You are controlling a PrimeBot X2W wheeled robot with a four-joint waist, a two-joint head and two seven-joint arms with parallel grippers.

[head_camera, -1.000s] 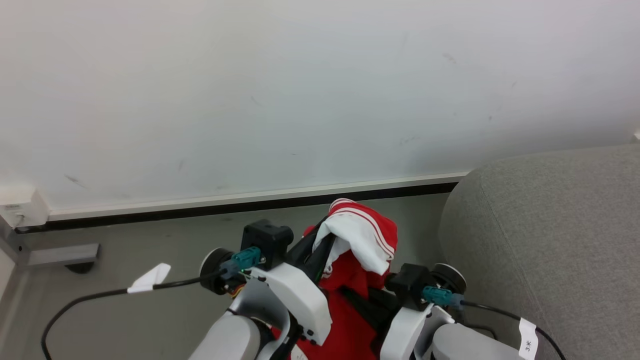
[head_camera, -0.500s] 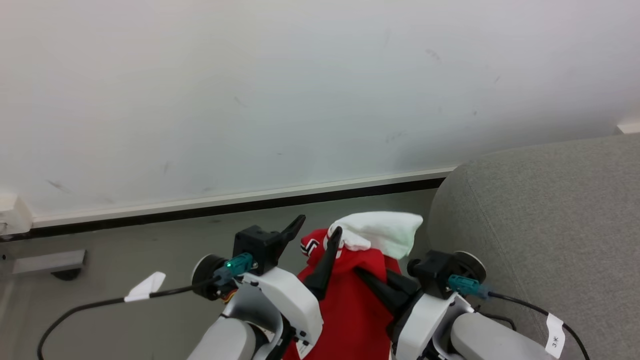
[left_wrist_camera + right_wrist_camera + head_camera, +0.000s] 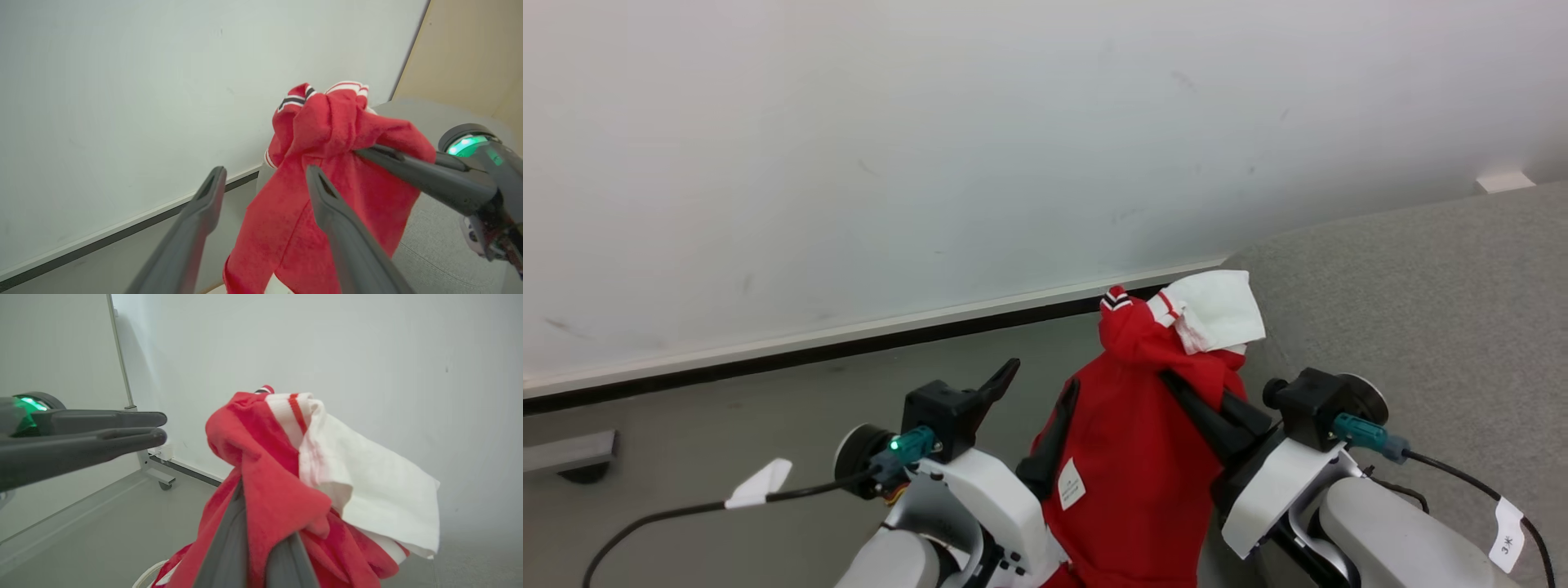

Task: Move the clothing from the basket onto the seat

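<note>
Here the right jaws are clamped tight on a bunched fold near the top of the clothing (image 3: 1131, 465). It hangs red and limp in the air above the floor (image 3: 752, 408), its white flap lolling toward the rounded corner of the seat (image 3: 1421, 310). The left jaws stand wide apart just beside the cloth's left edge, gripping nothing.
</note>
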